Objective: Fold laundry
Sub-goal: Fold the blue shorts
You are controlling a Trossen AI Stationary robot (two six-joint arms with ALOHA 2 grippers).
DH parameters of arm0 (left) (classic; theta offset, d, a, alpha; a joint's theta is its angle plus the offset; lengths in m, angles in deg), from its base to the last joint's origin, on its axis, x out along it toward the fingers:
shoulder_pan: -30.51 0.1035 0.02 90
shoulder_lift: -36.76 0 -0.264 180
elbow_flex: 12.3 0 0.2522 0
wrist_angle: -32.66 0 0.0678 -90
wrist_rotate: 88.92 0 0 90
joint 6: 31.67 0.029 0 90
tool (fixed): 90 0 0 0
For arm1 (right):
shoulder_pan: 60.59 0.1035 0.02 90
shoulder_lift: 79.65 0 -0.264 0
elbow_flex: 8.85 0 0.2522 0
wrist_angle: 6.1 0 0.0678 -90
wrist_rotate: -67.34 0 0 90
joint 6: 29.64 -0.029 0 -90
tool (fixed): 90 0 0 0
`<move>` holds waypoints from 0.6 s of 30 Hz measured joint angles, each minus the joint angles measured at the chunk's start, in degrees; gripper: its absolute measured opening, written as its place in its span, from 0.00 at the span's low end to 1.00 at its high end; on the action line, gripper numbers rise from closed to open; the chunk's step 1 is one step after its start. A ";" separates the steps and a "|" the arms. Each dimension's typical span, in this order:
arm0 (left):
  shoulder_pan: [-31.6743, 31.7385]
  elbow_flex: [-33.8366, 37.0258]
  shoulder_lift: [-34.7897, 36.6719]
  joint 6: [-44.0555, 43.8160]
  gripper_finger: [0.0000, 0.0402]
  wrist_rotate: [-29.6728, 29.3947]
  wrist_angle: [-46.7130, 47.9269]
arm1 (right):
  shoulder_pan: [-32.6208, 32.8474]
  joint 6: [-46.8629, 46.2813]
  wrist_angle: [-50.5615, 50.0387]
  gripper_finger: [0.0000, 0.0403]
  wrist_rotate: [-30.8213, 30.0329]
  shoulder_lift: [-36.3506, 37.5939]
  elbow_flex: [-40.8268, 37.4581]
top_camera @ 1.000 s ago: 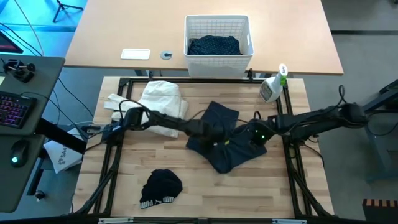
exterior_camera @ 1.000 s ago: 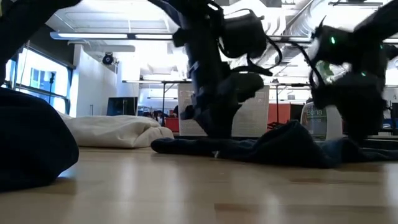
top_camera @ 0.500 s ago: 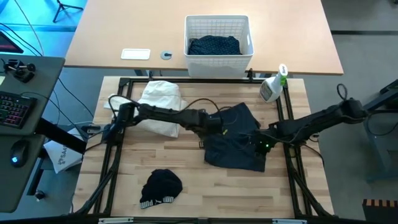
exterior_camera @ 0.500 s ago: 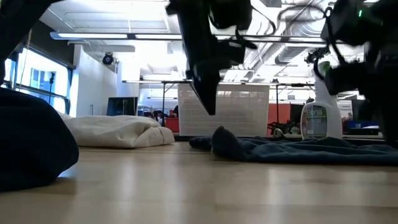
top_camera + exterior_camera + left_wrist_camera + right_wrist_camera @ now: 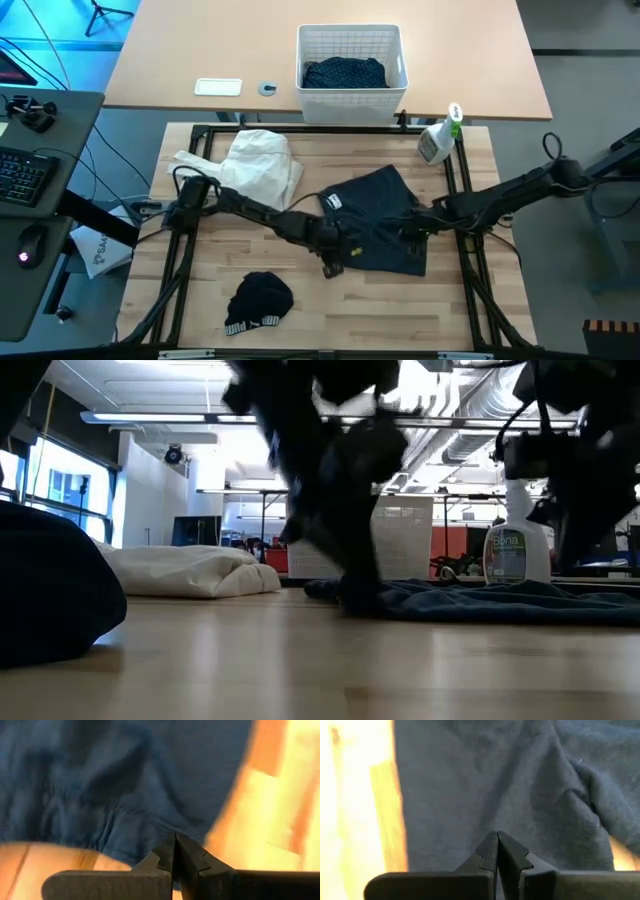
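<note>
High view: basket (image 5: 398, 52), perhaps navy shirt (image 5: 344, 72).

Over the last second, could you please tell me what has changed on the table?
The dark blue garment went from a bunched heap to spread flat, shifting toward the right side. The left claw pulled back to its near edge; the right claw sits over it, both shut with nothing visibly held. The white cloth, black piece and basket stayed put.
</note>
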 joint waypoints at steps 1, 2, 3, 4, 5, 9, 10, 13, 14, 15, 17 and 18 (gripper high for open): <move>0.20 1.96 0.00 -2.01 0.00 0.88 -1.77 | 0.00 0.66 0.55 0.00 0.27 -0.85 -0.61; 0.23 3.72 0.00 -3.67 0.00 0.82 -2.60 | 0.00 0.81 1.25 0.00 0.56 -1.83 -1.54; 0.09 5.19 0.12 -4.95 0.00 0.53 -3.21 | 0.00 0.78 2.44 0.00 1.28 -2.78 -2.82; 0.00 6.07 0.45 -5.75 0.00 0.90 -2.82 | 0.00 0.63 3.39 0.00 2.06 -3.51 -4.14; -0.07 6.70 0.75 -6.68 0.00 1.43 -2.12 | 0.00 0.57 3.64 0.00 2.78 -4.18 -5.40; -1.04 6.97 1.96 -6.28 0.00 3.45 1.74 | 0.00 -1.09 4.65 0.00 2.48 -4.61 -7.99; -1.36 7.15 2.67 -6.04 0.00 3.46 2.72 | 0.01 -1.69 4.32 0.00 1.84 -4.30 -8.01; -1.73 7.41 5.34 -7.95 0.00 3.15 6.12 | 0.00 -2.14 2.38 0.00 0.08 -2.14 -6.71; -1.72 7.46 6.61 -8.90 0.00 2.26 7.70 | 0.00 -2.20 1.29 0.00 -0.36 -1.49 -5.92; -1.66 7.52 8.10 -9.84 0.00 1.19 9.09 | 0.00 -2.18 1.20 0.00 -0.52 -0.37 -5.04; -1.60 7.30 11.17 -10.40 0.00 -0.99 9.19 | 0.00 -2.22 2.80 0.00 -0.37 1.46 -3.06; -1.56 7.30 12.34 -10.43 0.00 -1.94 9.30 | 0.00 -2.49 3.21 0.00 -0.26 2.00 -2.60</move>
